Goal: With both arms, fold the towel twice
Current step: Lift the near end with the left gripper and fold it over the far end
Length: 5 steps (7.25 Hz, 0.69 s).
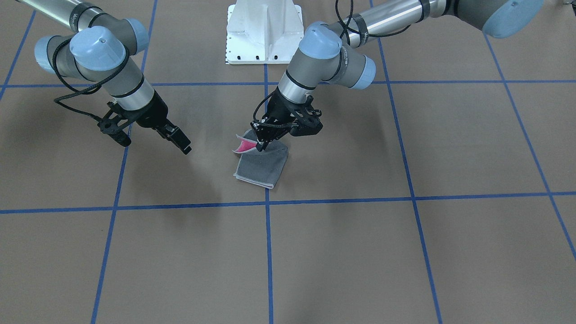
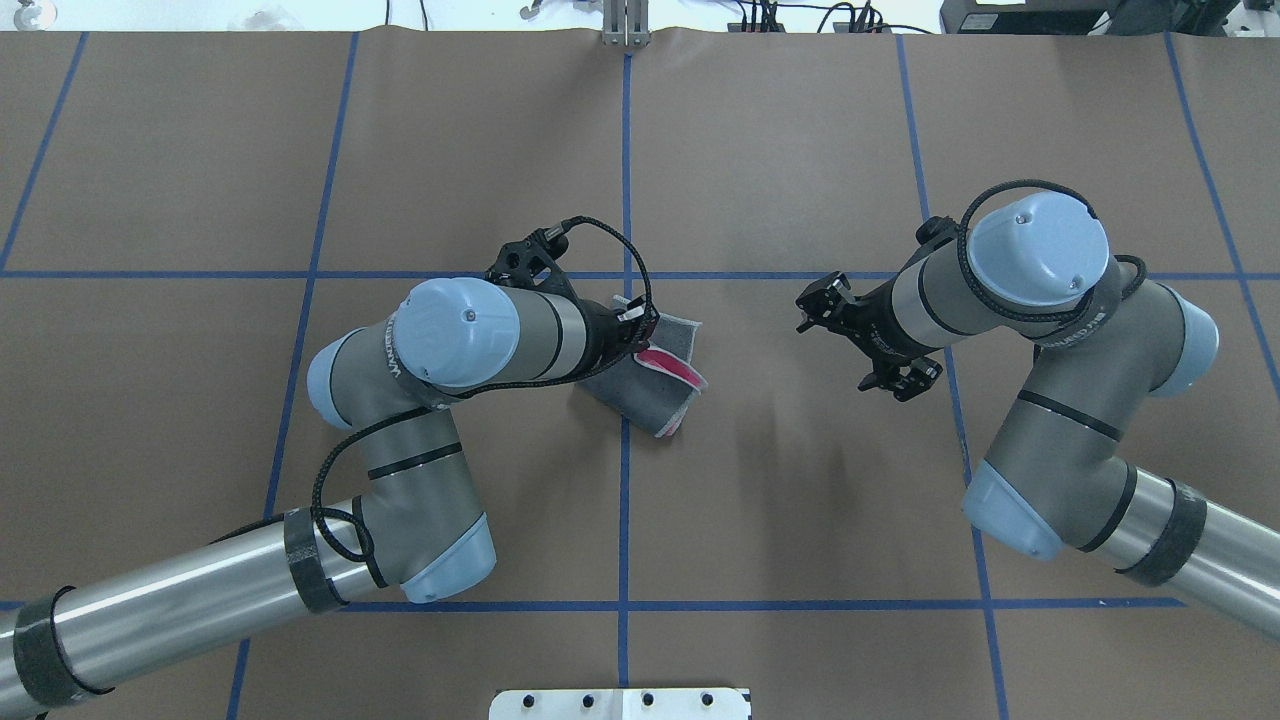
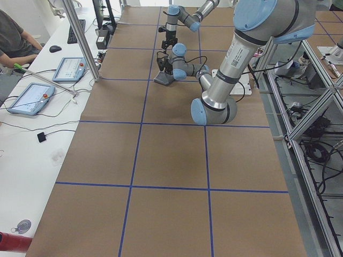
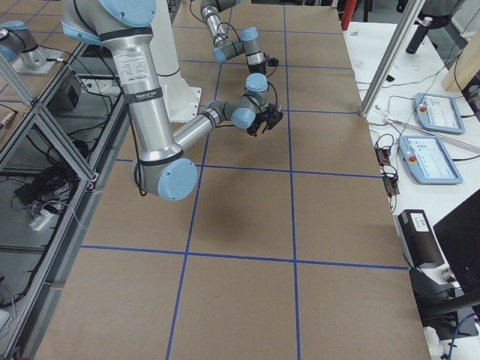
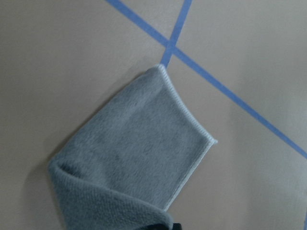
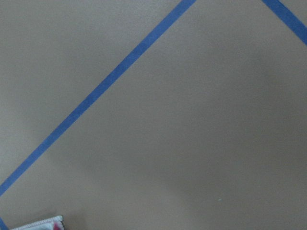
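Note:
The towel [image 1: 263,167] lies folded, grey side up, at the table's middle on a blue tape line. It also shows in the overhead view [image 2: 640,398] and in the left wrist view [image 5: 144,153]. My left gripper [image 1: 261,144] is shut on the towel's edge nearest the robot and holds it slightly lifted, so a pink flap [image 1: 244,145] curls up beside it. In the overhead view the left gripper [image 2: 632,335] is mostly hidden under its wrist. My right gripper [image 1: 183,146] hangs open and empty above the bare table, well off to the towel's side [image 2: 806,306]. A towel corner [image 6: 43,224] shows in the right wrist view.
The white bolted pedestal [image 1: 263,31] stands at the robot's side of the table. Blue tape lines [image 1: 268,252] cross the brown surface. An operator's side table with tablets [image 3: 29,96] and a seated person [image 3: 10,32] lies beyond the far edge.

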### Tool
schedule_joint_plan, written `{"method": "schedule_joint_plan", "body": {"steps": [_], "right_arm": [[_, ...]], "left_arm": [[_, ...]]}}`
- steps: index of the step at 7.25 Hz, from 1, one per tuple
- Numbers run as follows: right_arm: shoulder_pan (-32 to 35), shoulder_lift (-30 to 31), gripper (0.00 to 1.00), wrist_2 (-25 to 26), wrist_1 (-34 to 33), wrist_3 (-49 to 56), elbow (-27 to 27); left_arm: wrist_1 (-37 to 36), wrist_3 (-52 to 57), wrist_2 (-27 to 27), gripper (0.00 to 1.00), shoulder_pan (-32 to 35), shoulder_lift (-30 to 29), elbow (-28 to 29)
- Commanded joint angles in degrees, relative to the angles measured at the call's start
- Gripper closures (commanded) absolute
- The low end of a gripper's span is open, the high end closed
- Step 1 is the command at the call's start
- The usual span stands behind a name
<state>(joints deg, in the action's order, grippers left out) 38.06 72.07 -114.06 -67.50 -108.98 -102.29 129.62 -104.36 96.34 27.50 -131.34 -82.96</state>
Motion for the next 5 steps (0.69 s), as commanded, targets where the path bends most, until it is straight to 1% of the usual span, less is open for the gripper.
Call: {"method": "schedule_joint_plan", "body": {"steps": [1, 5], "right_arm": [[-0.09, 0.0, 0.0, 0.07, 0.09, 0.0, -0.01], [-0.27, 0.0, 0.0, 0.07, 0.09, 0.0, 0.07]], "left_arm": [[0.11, 0.03, 0.33, 1.0, 2.28, -1.9, 2.62], [0.19, 0.21, 0.42, 1.0, 3.08, -2.87, 4.11]]}}
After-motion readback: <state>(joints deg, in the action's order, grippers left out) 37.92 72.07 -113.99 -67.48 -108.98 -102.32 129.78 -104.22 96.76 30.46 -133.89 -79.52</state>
